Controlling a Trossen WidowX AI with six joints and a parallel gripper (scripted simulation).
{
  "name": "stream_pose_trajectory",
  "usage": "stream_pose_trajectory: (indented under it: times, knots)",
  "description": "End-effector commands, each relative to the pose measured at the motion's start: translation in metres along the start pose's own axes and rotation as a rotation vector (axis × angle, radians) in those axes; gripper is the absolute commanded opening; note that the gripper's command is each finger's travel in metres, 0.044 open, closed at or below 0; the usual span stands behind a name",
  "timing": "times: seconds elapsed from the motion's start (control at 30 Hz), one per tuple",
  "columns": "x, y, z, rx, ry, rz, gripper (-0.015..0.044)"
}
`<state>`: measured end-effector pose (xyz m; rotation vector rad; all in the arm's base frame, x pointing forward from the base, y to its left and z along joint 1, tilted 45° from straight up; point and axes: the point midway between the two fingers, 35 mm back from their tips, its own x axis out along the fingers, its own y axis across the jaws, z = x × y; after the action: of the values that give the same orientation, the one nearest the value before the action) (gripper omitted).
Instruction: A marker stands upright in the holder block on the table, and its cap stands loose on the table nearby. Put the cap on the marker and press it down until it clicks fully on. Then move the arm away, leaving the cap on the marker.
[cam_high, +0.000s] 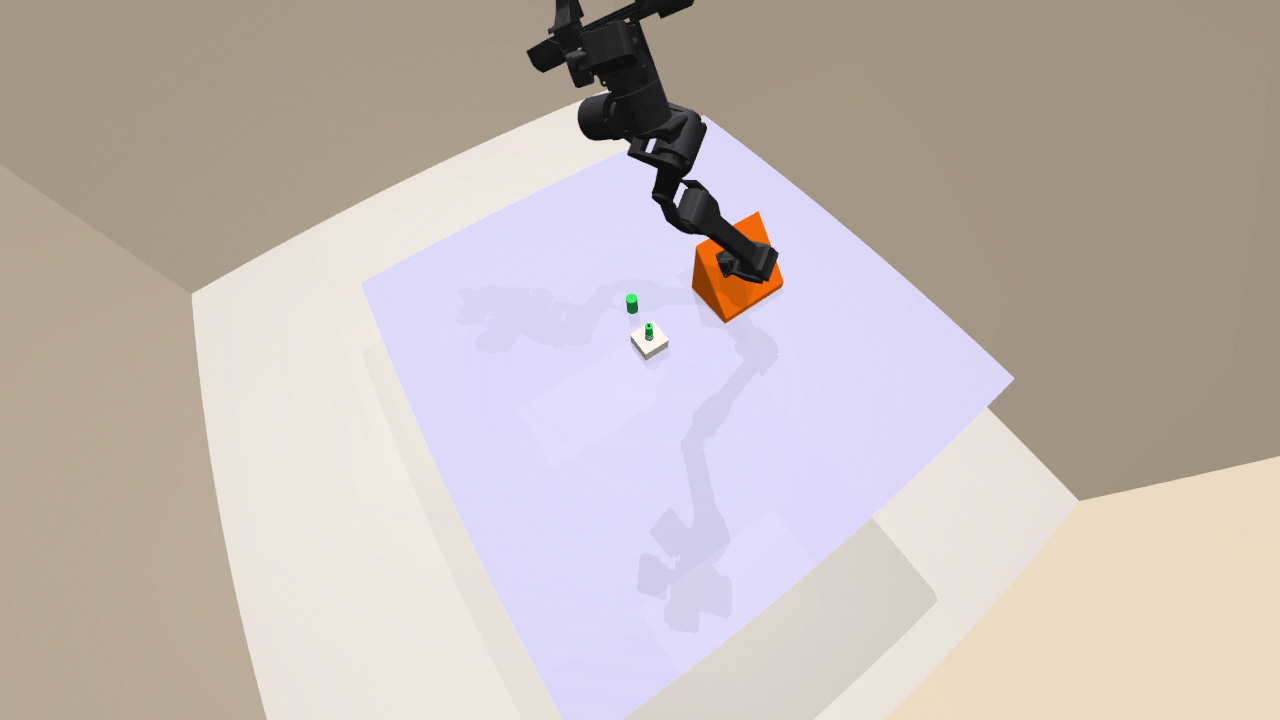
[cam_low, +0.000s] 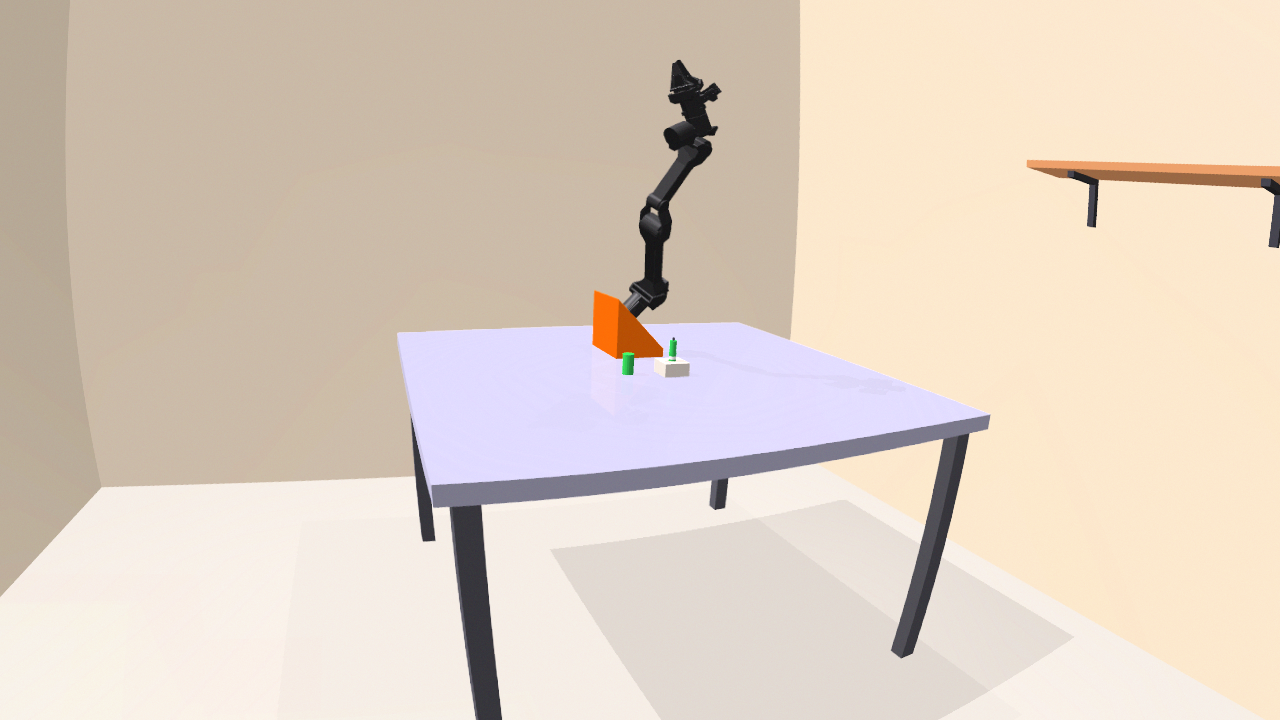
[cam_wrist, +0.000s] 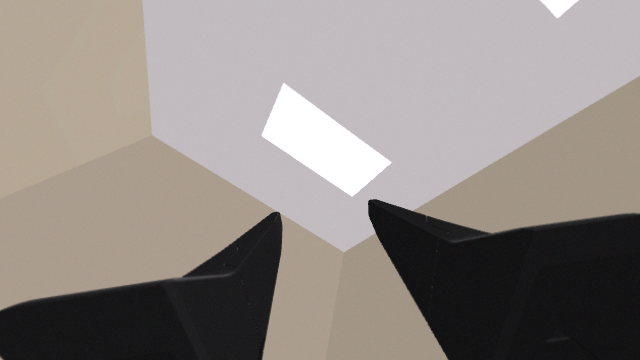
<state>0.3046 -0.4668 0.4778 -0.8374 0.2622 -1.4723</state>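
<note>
Claw (cam_low: 677, 62) (cam_wrist: 325, 213) spread, nothing pinched, top of exterior frame; should be brought down squarely over loose cap (cam_high: 631, 304) (cam_low: 628, 363), kept upright when grasped.

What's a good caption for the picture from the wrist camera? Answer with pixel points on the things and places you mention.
Two black fingers stand apart, pointing toward a bright ceiling light (cam_wrist: 322, 142).

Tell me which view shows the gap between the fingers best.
Wrist: both fingers fill its lower part, spaced apart. Top cuts them off at the frame edge; exterior shows them small, without a readable gap.
</note>
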Motion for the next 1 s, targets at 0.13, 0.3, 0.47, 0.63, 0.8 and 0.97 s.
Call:
stream_pose_trajectory:
  times: [0.13,0.3,0.47,0.63,0.8,0.97]
  knots:
    - [-0.001,-0.095,0.002,-0.047,-0.027,-0.189,0.0249]
    - [-0.014,-0.179,0.005,-0.113,-0.052,-0.361,0.0249]
    - [-0.037,-0.249,0.010,-0.181,-0.066,-0.519,0.0249]
    - [-0.075,-0.326,0.012,-0.282,-0.044,-0.715,0.0249]
    - [-0.127,-0.395,0.020,-0.391,-0.010,-0.919,0.0249]
    - [-0.192,-0.452,0.033,-0.509,0.031,-1.137,0.0249]
